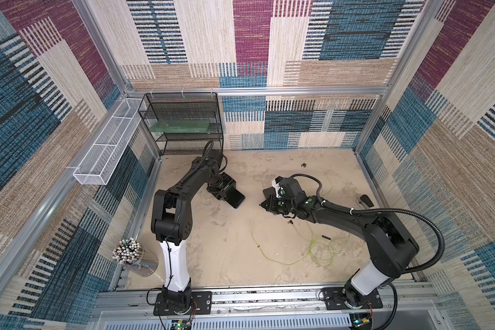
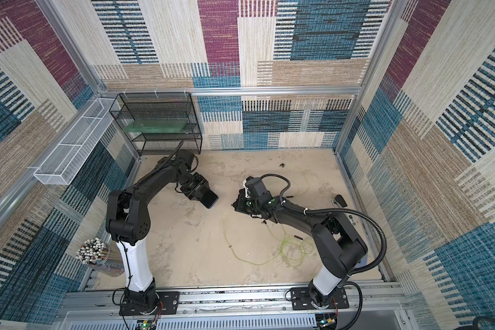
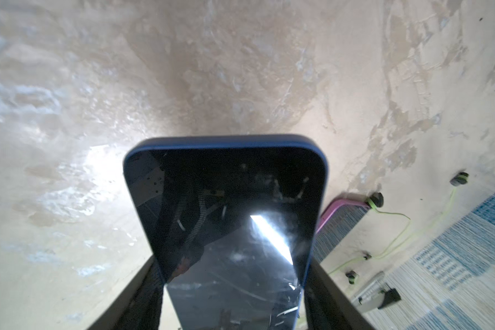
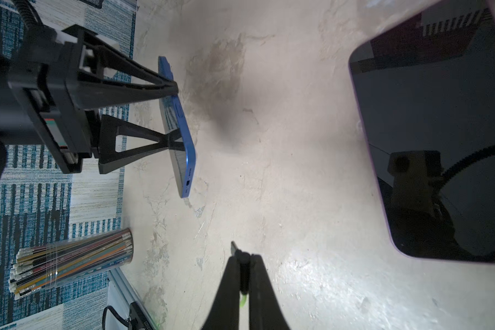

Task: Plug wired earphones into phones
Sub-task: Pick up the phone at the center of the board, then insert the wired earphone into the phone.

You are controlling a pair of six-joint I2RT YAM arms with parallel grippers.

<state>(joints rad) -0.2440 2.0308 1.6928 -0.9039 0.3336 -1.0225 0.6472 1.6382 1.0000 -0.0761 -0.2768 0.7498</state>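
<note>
In both top views the left gripper (image 1: 226,192) was seen clamped across the blue phone (image 1: 237,199). The phone's long axis ran out from the fingertips toward the right gripper (image 1: 265,205), and the loose earphone cable (image 1: 320,248) was strewn back behind that hand. In the left wrist view the phone was held between the two fingers (image 3: 137,291), its free end pointing away from the palm. In the right wrist view the right gripper was pinched together on a plug (image 4: 235,246). The phone's port (image 4: 187,183) was found ahead of its tips and off to one side, so a turn toward it was judged necessary. A purple phone (image 4: 440,143) lay flat on the opposite side.
</note>
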